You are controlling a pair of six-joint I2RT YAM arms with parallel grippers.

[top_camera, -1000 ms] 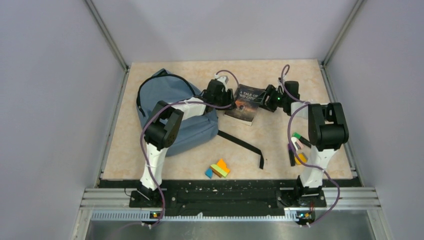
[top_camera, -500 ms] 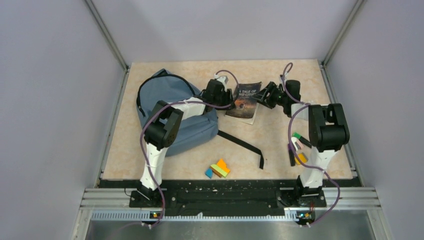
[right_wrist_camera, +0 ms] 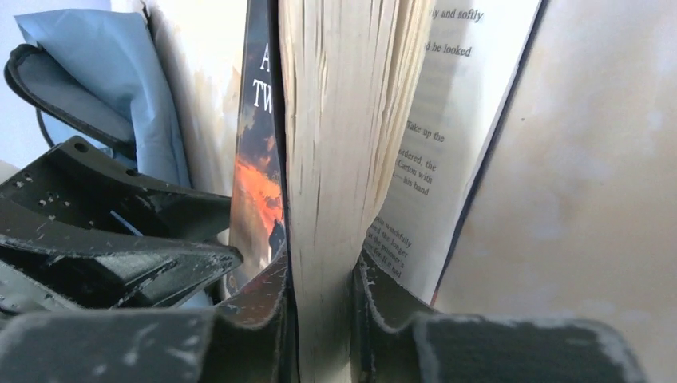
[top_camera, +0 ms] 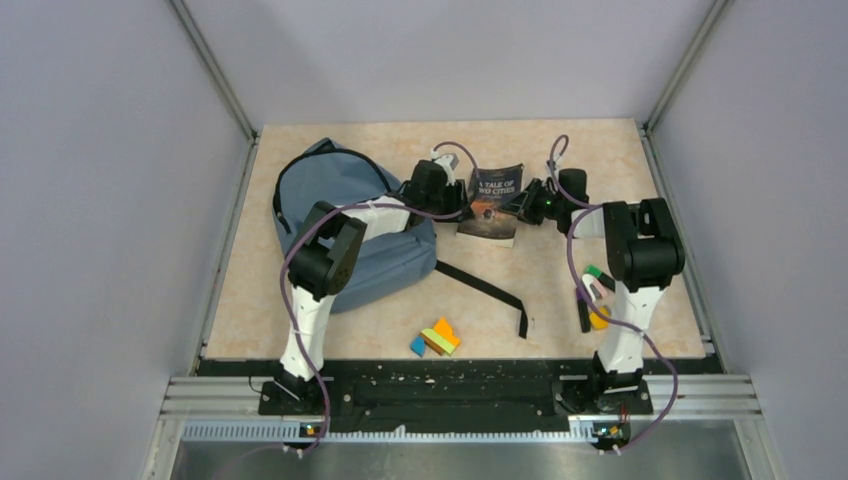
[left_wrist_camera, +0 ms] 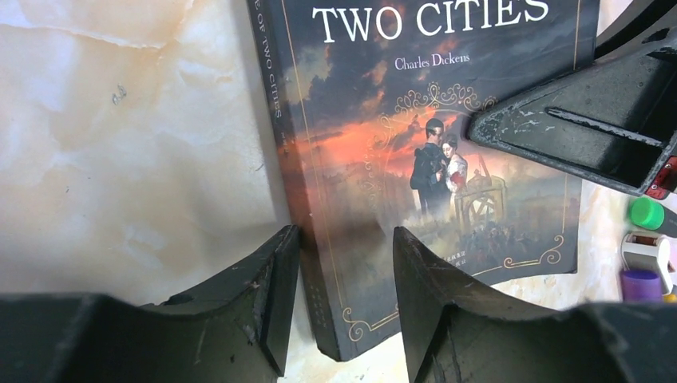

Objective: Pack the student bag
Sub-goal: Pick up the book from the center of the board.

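The slate-blue student bag (top_camera: 345, 215) lies at the back left; a fold of it shows in the right wrist view (right_wrist_camera: 96, 72). A dark paperback, "A Tale of Two Cities" (top_camera: 495, 195), stands tilted between the two grippers. My right gripper (top_camera: 522, 203) is shut on its page block (right_wrist_camera: 343, 120), and the back cover and last pages hang open on the right. My left gripper (top_camera: 462, 203) is open; in the left wrist view (left_wrist_camera: 343, 239) its fingers straddle the book's spine corner (left_wrist_camera: 319, 239) with a gap. The right gripper's finger (left_wrist_camera: 575, 128) rests over the cover.
A black strap (top_camera: 490, 290) trails from the bag toward the front. Coloured blocks (top_camera: 435, 338) lie near the front edge. Small coloured items (top_camera: 597, 295) sit by the right arm; green and purple caps (left_wrist_camera: 648, 214) show in the left wrist view. Walls close in at the back, left and right.
My right gripper has barely moved, and the book stands in much the same place between the grippers. The left arm has hardly moved.
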